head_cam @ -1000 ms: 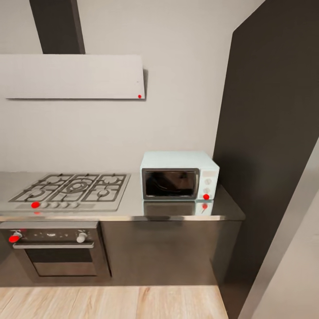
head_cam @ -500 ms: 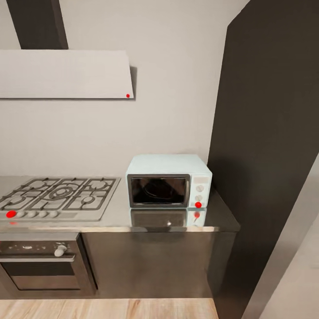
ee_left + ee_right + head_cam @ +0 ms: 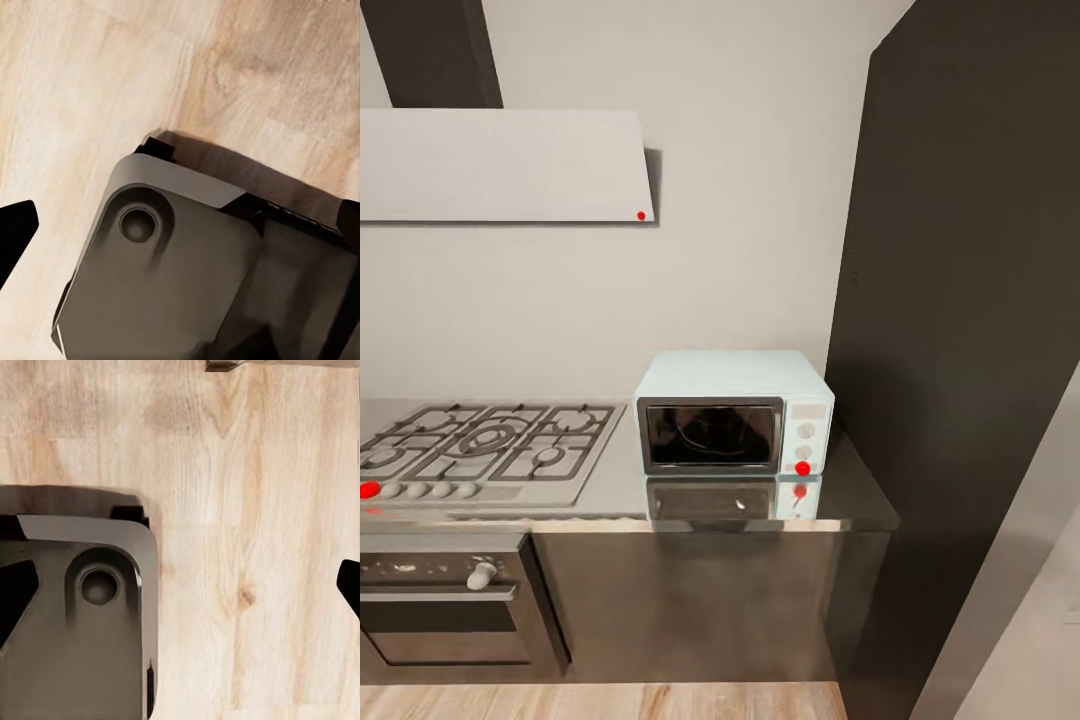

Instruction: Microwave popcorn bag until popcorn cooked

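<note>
The pale mint-blue microwave (image 3: 732, 412) stands on the glossy grey countertop (image 3: 860, 505) at its right end, against the wall. Its dark glass door is shut, and a red dot (image 3: 802, 468) marks the bottom of its knob panel. The popcorn bag and the popcorn are out of view. In the left wrist view my left gripper (image 3: 180, 225) hangs over the wood floor, with dark fingertips (image 3: 11, 232) at both picture edges, wide apart and empty. My right gripper (image 3: 180, 585) looks the same, its fingertips (image 3: 349, 585) far apart with nothing between them.
A steel gas hob (image 3: 480, 450) lies left of the microwave, with a built-in oven (image 3: 445, 600) below it and a flat grey hood (image 3: 500, 165) above. A tall dark cabinet (image 3: 960, 350) walls off the right side. My robot base (image 3: 172, 285) (image 3: 75, 607) sits over light wood floor (image 3: 610, 702).
The head view has shifted: microwave, hob and hood now sit further left in the picture, the first two also lower, and look slightly larger. Nothing in the kitchen itself has moved.
</note>
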You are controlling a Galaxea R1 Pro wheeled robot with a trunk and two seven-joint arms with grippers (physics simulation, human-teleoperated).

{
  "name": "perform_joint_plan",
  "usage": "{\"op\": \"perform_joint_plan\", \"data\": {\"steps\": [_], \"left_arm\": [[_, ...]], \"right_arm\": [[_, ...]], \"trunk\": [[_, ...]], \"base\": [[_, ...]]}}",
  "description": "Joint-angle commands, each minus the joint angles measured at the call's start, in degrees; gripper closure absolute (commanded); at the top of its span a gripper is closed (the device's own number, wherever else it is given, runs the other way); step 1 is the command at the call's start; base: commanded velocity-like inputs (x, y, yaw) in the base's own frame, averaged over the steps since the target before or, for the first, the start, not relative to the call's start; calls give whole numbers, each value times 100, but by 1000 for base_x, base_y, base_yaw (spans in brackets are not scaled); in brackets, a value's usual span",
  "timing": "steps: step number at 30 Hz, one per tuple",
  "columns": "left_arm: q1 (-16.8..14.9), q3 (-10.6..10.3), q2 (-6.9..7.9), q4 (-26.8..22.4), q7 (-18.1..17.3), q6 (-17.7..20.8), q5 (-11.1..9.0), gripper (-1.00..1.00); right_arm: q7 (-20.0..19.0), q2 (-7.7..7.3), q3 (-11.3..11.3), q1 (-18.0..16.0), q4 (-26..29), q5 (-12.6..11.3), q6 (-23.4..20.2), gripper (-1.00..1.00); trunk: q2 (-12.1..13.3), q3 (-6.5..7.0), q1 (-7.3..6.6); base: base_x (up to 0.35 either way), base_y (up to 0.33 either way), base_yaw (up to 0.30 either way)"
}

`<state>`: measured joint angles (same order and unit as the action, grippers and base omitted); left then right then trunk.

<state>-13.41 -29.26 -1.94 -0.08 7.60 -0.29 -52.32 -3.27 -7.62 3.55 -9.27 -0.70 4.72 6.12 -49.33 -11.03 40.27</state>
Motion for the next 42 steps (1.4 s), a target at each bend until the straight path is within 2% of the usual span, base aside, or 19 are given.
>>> {"op": "perform_joint_plan", "data": {"steps": [1,2,4,7,9,15,18,19,24,27,29,30,31,33,36,40,42], "left_arm": [[-4,-49,-3,-1,22,-4,-42,-100],[-4,-53,-7,-1,22,-5,-35,-100],[-4,-54,-10,-1,22,-6,-34,-100],[-4,-54,-13,-1,22,-5,-29,-100],[-4,-54,-10,-1,22,-5,-27,-100],[-4,-54,-8,-1,22,-5,-30,-100],[-4,-54,-8,-1,22,-6,-30,-100],[-4,-54,-8,-1,22,-6,-30,-100],[-4,-54,-6,-1,22,-5,-29,-100],[-4,-53,-1,-1,22,-6,-32,-100],[-4,-54,-4,-1,22,-6,-32,-100],[-4,-52,-3,-1,22,-6,-33,-100],[-4,-51,0,-3,22,-6,-25,-100],[-4,-49,0,-5,22,-6,-25,-100],[-4,-53,1,-9,22,-6,-15,-100],[-4,-54,1,-10,22,-6,-8,-100],[-4,-52,1,-10,22,-6,-7,-100]], "right_arm": [[-23,5,42,-4,94,45,31,-100],[-89,170,29,-4,1250,31,-80,-100],[-96,222,22,-4,1612,34,-246,-100],[-107,340,-4,-4,2337,39,-786,-100],[-111,399,-66,-4,3066,34,-1398,-100],[-113,442,-129,-4,5160,-25,-2922,-100],[-111,444,-133,-4,5940,-40,-3414,-100],[-109,445,-134,-4,6739,-53,-3927,-100],[-104,440,-135,2,8518,-64,-5006,-100],[-97,444,-135,-76,8826,-66,-5542,-100],[-90,474,-135,-383,8896,-67,-5763,-100],[-79,548,-133,-592,8911,-63,-5825,-100],[-41,789,-93,-1107,8907,-52,-5768,-100],[-35,886,-87,-1203,8906,-51,-5589,-100],[-20,1158,-90,-1259,8902,-9,-5268,-100],[-17,1284,-118,-1268,8877,-3,-5146,-100],[-16,1323,-123,-1269,8862,-16,-4951,-100]], "trunk": [[-6,-8,1],[-6,-8,1],[-6,-8,1],[-6,-8,1],[-6,-8,1],[-6,-8,1],[-6,-8,1],[-6,-8,1],[-6,-8,1],[-6,-8,1],[-6,-8,1],[-6,-8,1],[-6,-8,1],[-6,-8,1],[-6,-8,1],[-6,-8,1],[-6,-8,1]], "base": [[0,0,0],[0,0,0],[0,0,0],[0,0,0],[0,0,0],[0,0,0],[0,0,0],[0,0,0],[0,0,0],[0,0,0],[0,0,0],[0,0,0],[0,0,0],[0,0,0],[0,0,0],[0,0,0],[0,0,0]]}}
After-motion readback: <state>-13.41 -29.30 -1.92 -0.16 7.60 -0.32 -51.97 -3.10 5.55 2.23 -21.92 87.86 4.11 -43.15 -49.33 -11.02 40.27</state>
